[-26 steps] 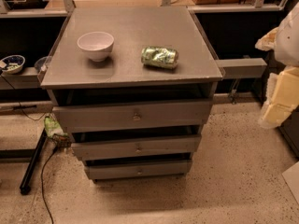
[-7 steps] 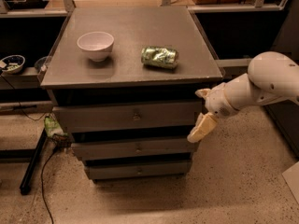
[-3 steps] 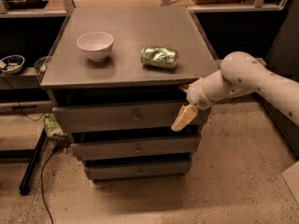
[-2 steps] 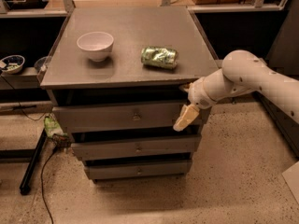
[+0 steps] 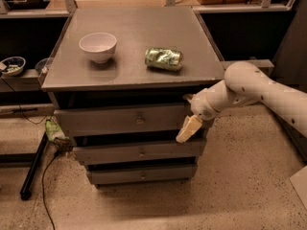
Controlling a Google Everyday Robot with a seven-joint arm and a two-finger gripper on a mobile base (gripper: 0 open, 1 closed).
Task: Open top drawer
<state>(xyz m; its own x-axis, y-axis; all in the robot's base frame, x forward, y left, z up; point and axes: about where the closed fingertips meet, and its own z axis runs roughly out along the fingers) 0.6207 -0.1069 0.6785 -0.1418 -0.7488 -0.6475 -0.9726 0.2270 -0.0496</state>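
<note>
Currently gripper [image 5: 188,128] sits at right end of top drawer [image 5: 105,121], mid-frame; knob [image 5: 140,120] lies frame-left of it; grip state I cannot tell.

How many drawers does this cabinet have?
3, stacked: the top drawer just under the tabletop, a middle drawer below it, and a bottom drawer nearest the floor. The gripper is at the top drawer's right end, away from its knob.
</note>
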